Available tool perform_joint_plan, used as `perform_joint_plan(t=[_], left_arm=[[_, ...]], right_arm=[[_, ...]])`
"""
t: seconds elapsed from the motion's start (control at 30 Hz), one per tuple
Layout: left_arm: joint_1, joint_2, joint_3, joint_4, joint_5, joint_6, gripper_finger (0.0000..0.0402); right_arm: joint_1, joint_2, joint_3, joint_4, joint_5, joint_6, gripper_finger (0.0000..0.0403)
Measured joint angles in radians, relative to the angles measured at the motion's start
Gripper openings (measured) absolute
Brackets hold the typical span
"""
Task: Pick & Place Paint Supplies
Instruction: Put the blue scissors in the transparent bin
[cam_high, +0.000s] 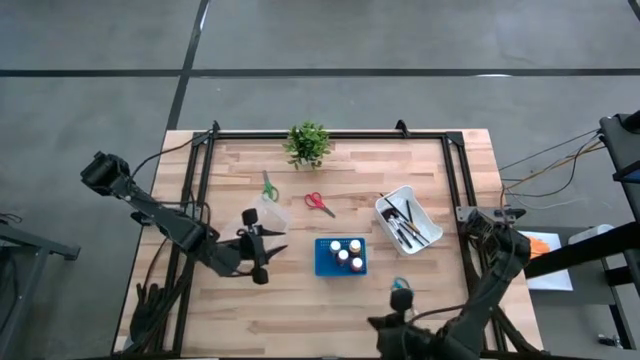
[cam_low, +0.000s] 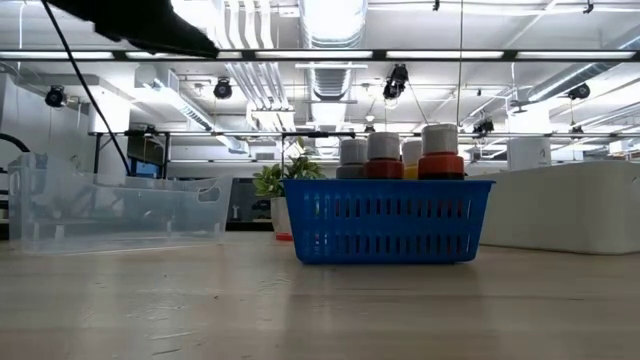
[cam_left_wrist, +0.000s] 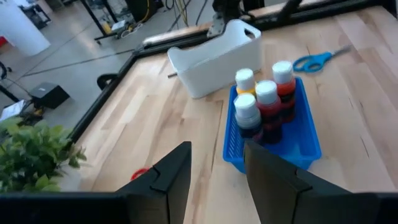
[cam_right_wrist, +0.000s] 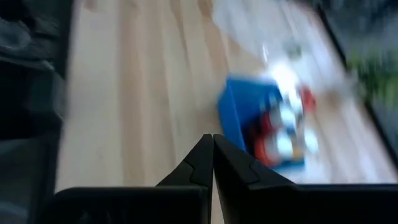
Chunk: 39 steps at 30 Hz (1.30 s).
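Where blue basket (cam_left_wrist: 309, 146) holds white-capped paint bottles (cam_left_wrist: 264, 109), left jaws spread, right jaws pressed together

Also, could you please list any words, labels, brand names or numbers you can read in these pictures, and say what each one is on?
None can be read.
Paint bottles in the blue basket: no label print shows in any view.
White bin: plain, no marking shows.
Clear bin: no marking shows.
Room fittings behind the table in the low view: any signs there are too small to read.
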Motion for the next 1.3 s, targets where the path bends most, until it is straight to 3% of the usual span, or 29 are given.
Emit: perform_joint_plan(t=[0.13, 0.23, 0.47, 0.6, 0.7, 0.93, 1.13, 1.3], left_arm=[[0.027, 0.003, 0.017, 0.027, 0.036, 0.034, 0.0152], [0.027, 0.003, 0.042, 0.026, 0.047, 0.047, 0.0152], [0.027, 0.003, 0.066, 0.024, 0.055, 0.067, 0.0152], [0.027, 0.003, 0.065, 0.005, 0.065, 0.059, 0.0152], [0.027, 0.003, 0.065, 0.005, 0.065, 0.059, 0.0152], [0.027, 0.003, 0.064, 0.001, 0.084, 0.056, 0.0152], [0.027, 0.003, 0.064, 0.001, 0.092, 0.056, 0.0152], [0.027, 0.003, 0.064, -0.001, 0.092, 0.056, 0.0152]], right_arm=[[-0.006, -0.005, -0.047, -0.155, -0.118, 0.253, 0.0009], [-0.024, -0.013, -0.111, -0.176, -0.23, 0.352, 0.0021], [-0.07, -0.087, -0.262, -0.177, -0.364, 0.472, 0.0116], [-0.089, -0.181, -0.382, -0.165, -0.405, 0.571, 0.0138], [-0.101, -0.255, -0.495, -0.048, -0.476, 0.571, 0.014], [-0.121, -0.449, -0.791, 0.412, -0.591, 0.409, 0.014], [-0.126, -0.55, -1.018, 0.613, -0.668, 0.359, 0.0114], [-0.128, -0.588, -1.11, 0.63, -0.672, 0.42, 0.0075]])
